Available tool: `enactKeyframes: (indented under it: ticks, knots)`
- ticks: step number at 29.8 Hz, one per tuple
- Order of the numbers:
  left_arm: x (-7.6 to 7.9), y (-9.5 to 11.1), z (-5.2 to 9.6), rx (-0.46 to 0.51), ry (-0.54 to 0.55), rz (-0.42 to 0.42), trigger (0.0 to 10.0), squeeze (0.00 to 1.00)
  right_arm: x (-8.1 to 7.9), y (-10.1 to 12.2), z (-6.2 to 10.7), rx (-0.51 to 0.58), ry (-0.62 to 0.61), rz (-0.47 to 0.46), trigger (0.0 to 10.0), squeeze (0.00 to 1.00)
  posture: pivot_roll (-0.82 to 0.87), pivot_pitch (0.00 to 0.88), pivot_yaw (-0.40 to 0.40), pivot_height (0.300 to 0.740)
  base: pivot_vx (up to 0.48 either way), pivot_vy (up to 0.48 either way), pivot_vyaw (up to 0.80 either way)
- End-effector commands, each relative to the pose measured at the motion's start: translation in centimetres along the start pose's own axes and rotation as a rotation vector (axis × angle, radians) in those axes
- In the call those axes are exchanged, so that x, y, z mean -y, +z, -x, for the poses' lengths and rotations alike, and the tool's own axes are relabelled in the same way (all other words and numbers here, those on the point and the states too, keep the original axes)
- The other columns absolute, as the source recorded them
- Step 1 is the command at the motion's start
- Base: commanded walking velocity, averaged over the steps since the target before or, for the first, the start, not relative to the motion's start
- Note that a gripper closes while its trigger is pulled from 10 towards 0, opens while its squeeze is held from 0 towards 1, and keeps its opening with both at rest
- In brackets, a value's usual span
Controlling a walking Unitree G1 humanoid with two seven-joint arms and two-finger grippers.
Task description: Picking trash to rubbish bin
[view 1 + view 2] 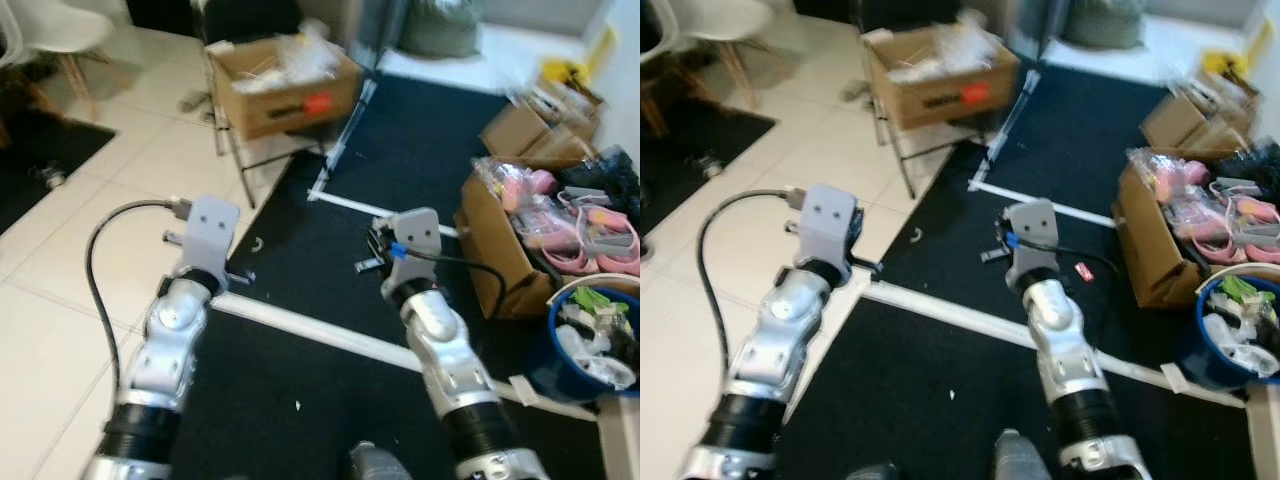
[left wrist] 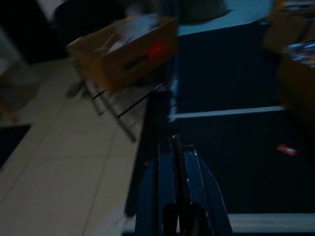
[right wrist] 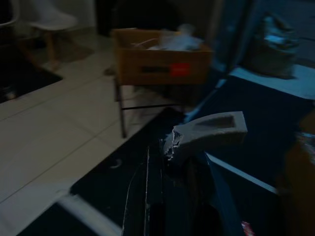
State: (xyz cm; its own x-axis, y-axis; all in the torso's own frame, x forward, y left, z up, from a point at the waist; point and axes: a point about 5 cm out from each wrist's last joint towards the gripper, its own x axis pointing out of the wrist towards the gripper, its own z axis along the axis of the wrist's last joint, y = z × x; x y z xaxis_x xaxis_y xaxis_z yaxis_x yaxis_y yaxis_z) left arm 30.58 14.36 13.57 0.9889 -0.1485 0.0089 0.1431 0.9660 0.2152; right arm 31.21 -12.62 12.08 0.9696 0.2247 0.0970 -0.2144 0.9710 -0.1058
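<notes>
Left pincer (image 2: 178, 147): fingers together, empty | right pincer (image 3: 170, 147): closed on a grey curved piece, above black mat (image 1: 420, 150)

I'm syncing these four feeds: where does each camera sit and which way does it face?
Left eye: on the head, looking down at the black mat; both silver arms show.
Right eye: same scene, shifted slightly.
Left wrist: along the left gripper, fingers together.
Right wrist: along the right gripper, holding a grey curved piece.
All share the brown cardboard box with a red label.
</notes>
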Motion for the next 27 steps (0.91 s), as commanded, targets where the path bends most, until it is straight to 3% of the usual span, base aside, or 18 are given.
enactKeyframes:
  ticks: [1,10,16,27]
  knots:
    - [-0.16,-0.21,0.19,-0.001,0.027,0.035,10.0,0.00,-0.15,-0.30,0.15,-0.016,0.005,-0.010,10.0,0.00,0.05,0.063,0.010,0.740,0.000,0.000,-0.72]
    - [-0.18,-0.50,0.47,-0.004,0.054,0.046,10.0,0.00,-0.03,-0.33,0.11,-0.024,0.022,-0.003,10.0,0.00,0.05,0.067,-0.006,0.740,0.000,0.000,-0.65]
    - [-0.04,-0.62,0.64,-0.004,0.060,0.058,10.0,0.00,0.03,-0.30,-0.01,-0.024,0.032,0.012,10.0,0.00,0.04,0.070,-0.018,0.740,0.000,0.000,0.00]
    - [0.06,-0.74,0.90,-0.008,0.066,0.058,10.0,0.00,-0.01,-0.33,0.07,-0.028,0.041,0.019,10.0,0.00,0.04,0.071,-0.032,0.740,0.297,0.000,0.00]
